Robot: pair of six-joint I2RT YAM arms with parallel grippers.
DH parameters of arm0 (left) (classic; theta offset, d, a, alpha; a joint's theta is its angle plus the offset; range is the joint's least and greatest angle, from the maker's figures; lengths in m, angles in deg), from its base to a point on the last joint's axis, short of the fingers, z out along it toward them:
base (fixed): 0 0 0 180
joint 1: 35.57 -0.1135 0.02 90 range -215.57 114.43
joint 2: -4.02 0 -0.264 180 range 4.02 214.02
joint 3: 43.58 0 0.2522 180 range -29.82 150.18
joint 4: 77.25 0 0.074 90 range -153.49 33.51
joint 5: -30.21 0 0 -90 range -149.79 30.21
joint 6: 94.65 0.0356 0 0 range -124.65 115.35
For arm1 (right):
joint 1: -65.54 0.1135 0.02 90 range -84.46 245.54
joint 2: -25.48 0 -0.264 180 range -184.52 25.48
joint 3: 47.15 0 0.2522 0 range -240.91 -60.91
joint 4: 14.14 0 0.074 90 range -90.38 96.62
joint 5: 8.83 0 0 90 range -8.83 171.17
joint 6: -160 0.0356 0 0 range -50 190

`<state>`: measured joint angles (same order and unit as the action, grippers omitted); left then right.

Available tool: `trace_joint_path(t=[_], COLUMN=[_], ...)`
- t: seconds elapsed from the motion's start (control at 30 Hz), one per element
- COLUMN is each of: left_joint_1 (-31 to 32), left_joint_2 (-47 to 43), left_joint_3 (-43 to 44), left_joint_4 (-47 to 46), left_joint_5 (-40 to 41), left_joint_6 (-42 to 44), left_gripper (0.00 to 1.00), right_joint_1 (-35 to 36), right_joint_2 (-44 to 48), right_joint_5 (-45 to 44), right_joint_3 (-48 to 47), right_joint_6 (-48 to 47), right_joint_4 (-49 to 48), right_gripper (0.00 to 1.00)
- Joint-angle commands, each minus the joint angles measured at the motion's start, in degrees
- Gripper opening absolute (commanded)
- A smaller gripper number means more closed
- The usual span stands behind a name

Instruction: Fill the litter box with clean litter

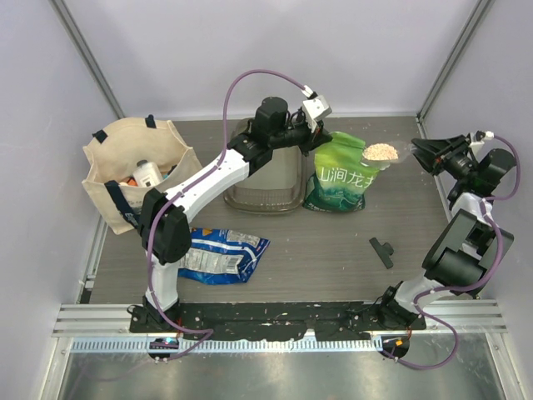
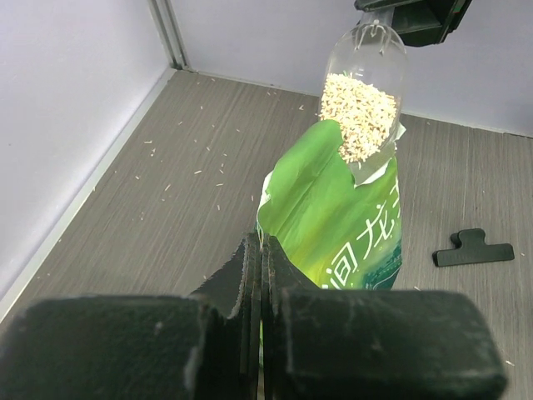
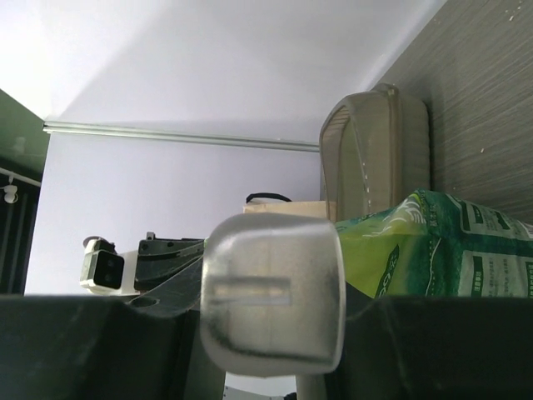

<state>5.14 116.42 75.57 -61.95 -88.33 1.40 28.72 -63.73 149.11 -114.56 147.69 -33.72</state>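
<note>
While aloft, right end effector (image 1: 423,152) horizontal.

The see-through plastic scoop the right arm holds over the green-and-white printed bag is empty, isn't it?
No. The clear plastic scoop in the right gripper, over the green-and-white printed bag, holds tan litter granules, as the left wrist view shows.

The green-and-white bag (image 1: 337,179) bears large white Chinese characters, seemingly "山涧龙"; its smaller print is unreadable.

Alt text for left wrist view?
A clear scoop heaped with tan litter hovers over the open green bag, held by the right tool. The left tool, shut, pinches the bag's edge; a black clip lies on the table.
</note>
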Motion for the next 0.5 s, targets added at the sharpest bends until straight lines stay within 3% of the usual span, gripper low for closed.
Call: trace_joint_path(t=[0.0,0.23,0.47], left_joint_1=[-1.6,-1.9,-1.9], left_joint_2=[-3.8,-3.3,-2.5], left_joint_3=[1.0,2.1,2.0], left_joint_4=[-3.5,-3.6,-3.6], left_joint_5=[3.3,4.0,4.2], left_joint_6=[1.5,1.7,1.3], left_gripper=[0.00,0.00,0.00], right_joint_1=[-0.3,-0.9,-1.2], right_joint_2=[0.7,0.4,0.4], right_joint_5=[1.4,1.5,1.4], right_joint_3=[-1.1,-1.0,-0.8], right_joint_6=[3.9,0.2,9.4], right_joint_4=[-7.0,-3.3,-12.5], right_gripper=[0.01,0.01,0.01])
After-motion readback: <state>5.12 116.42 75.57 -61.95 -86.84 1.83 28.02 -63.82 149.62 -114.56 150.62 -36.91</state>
